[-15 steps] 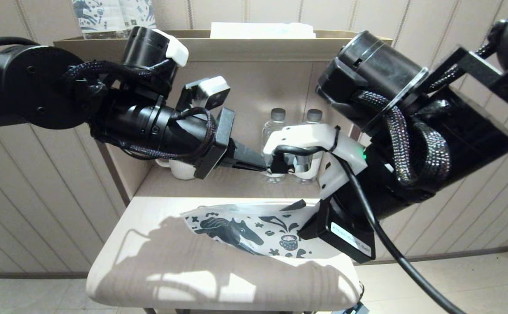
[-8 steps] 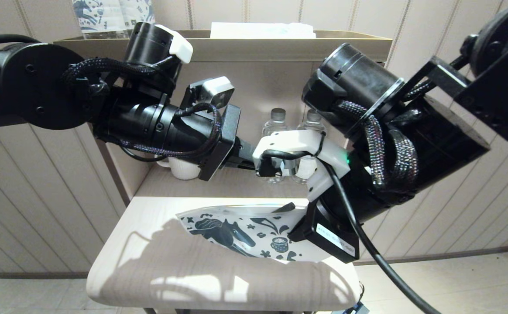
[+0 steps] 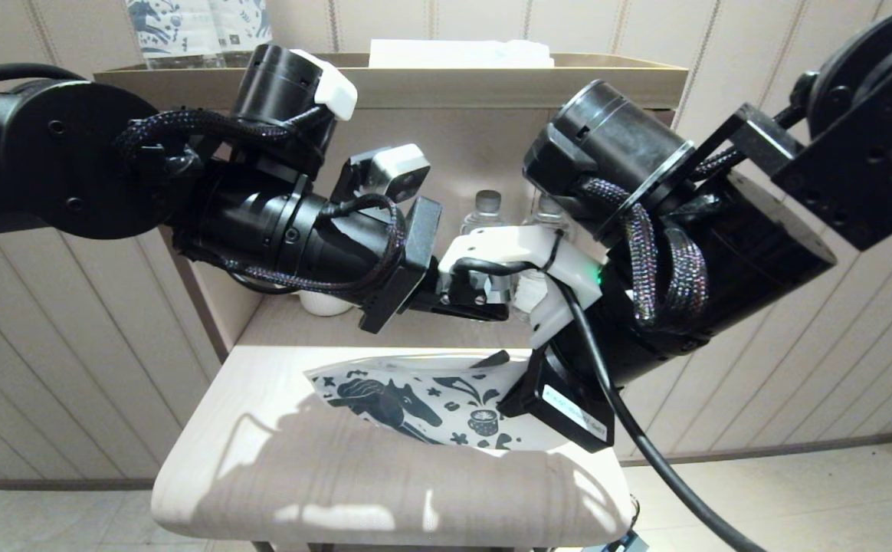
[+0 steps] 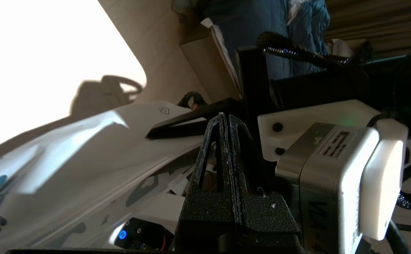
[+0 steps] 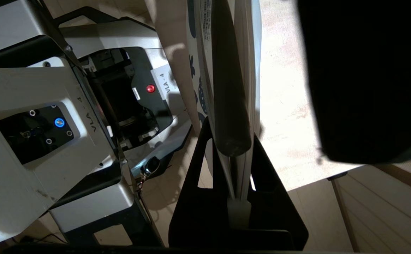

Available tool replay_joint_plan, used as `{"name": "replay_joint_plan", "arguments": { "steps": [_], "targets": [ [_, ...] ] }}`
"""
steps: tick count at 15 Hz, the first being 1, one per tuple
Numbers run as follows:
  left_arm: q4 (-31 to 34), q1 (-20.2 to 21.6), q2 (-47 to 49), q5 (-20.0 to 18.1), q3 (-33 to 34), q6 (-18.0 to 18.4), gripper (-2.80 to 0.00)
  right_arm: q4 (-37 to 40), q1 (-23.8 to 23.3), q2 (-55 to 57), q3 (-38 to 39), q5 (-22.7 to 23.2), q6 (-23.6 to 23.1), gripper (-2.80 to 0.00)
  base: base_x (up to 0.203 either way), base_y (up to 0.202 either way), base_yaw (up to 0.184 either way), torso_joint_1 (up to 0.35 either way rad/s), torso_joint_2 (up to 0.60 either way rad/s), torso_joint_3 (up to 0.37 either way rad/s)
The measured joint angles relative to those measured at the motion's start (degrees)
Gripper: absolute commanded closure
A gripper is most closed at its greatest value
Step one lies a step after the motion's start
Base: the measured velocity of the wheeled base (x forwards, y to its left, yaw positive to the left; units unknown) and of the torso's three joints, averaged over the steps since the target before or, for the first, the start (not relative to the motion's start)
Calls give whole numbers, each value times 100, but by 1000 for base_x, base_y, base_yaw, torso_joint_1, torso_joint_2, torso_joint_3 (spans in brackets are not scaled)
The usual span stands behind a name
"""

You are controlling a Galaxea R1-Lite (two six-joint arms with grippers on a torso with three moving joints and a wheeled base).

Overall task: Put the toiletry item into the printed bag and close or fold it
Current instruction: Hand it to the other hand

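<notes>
The right gripper [image 5: 239, 169] is clamped on one end of the printed bag [image 3: 431, 402], its two black fingers pinching the white paper edge between them; in the right wrist view the bag runs straight away from the jaws, edge-on, with a dark rounded shadow along it. From the head view that gripper [image 3: 503, 368] sits at about 3 o'clock of the bag, with one black fingertip [image 3: 496, 358] showing over the bag's upper edge. The bag hangs out from the grip over the small pale table [image 3: 262, 399], its horse and flower print facing up, its far end lying toward 9 o'clock.

The left gripper [image 4: 226, 121] has its fingers pressed flat together with nothing between them. It hovers above the bag at roughly 12 o'clock, pointing toward the right wrist and nearly touching that arm's white camera mount [image 3: 515, 249].

I cannot make out the toothbrush anywhere.

Behind the arms, at 12 o'clock, two clear water bottles [image 3: 486, 211] stand on a recessed shelf [image 3: 316, 326], and a white cup [image 3: 323, 304] peeks out beneath the left arm.
</notes>
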Motion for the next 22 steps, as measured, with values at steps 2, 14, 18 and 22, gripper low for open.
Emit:
{"name": "replay_joint_plan", "arguments": {
  "steps": [2,14,18,22],
  "targets": [
    [-6,-6,13,-5,0,8,0,-20,-17,-10,0,-5,2,0,0,0,0,0,0,0],
    [-4,-102,222,-20,-4,22,0,-148,-126,-7,-12,-13,-7,0,0,0,0,0,0,0],
    [-1,-168,261,-18,30,39,0,-207,-192,-5,-11,-15,-7,0,0,0,0,0,0,0],
    [-21,-232,296,-13,90,66,0,-261,-255,-11,-11,-21,-9,0,0,0,0,0,0,0]
  ]
}}
